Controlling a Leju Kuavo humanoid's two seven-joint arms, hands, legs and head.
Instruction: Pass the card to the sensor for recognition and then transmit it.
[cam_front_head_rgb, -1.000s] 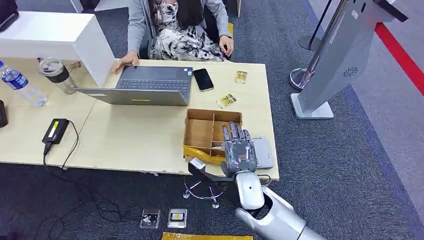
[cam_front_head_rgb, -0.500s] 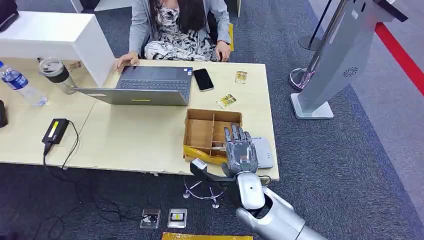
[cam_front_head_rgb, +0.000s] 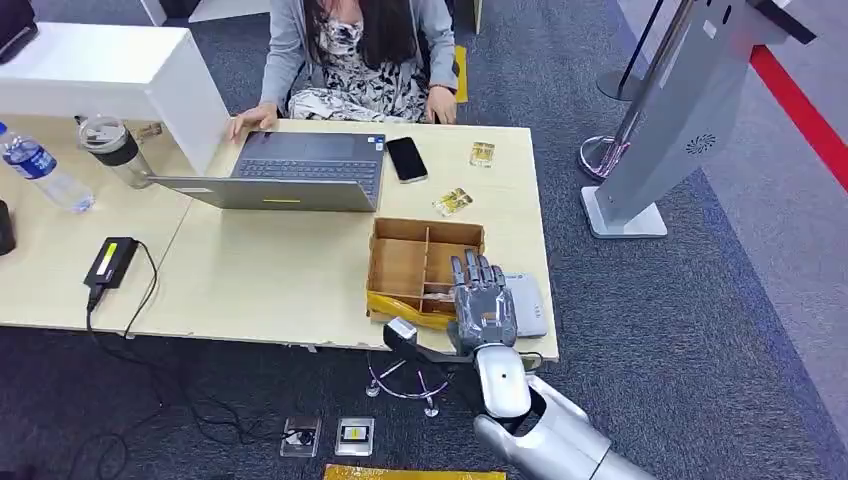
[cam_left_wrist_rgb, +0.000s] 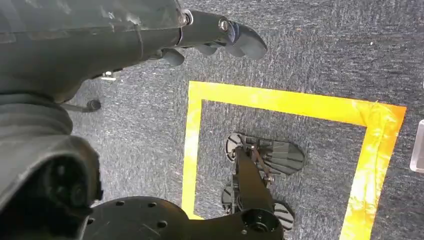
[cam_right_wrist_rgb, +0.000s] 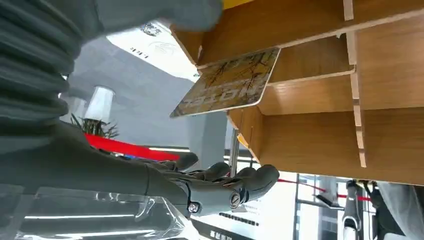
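Observation:
A gold patterned card (cam_right_wrist_rgb: 225, 82) stands tilted in a narrow slot of the wooden divided box (cam_front_head_rgb: 400, 265) near the table's front right corner. My right hand (cam_front_head_rgb: 483, 300) hovers over the box's right end, back up and fingers spread. In the right wrist view its thumb (cam_right_wrist_rgb: 192, 12) and fingers (cam_right_wrist_rgb: 225, 187) lie on either side of the card with gaps, touching nothing. A flat white-grey sensor (cam_front_head_rgb: 528, 300) lies just right of the box, partly under my hand. My left hand (cam_left_wrist_rgb: 220, 35) hangs over the carpet, holding nothing.
A person (cam_front_head_rgb: 360, 60) sits at the far side behind a laptop (cam_front_head_rgb: 290, 170) and a phone (cam_front_head_rgb: 406, 158). Two small gold packets (cam_front_head_rgb: 453, 201) lie behind the box. A grey kiosk stand (cam_front_head_rgb: 680, 110) rises on the right. A bottle, a cup and a charger stand at the left.
My right hand has slipped a little toward the table's near edge, still spread over the box. The person has shifted slightly in the seat.

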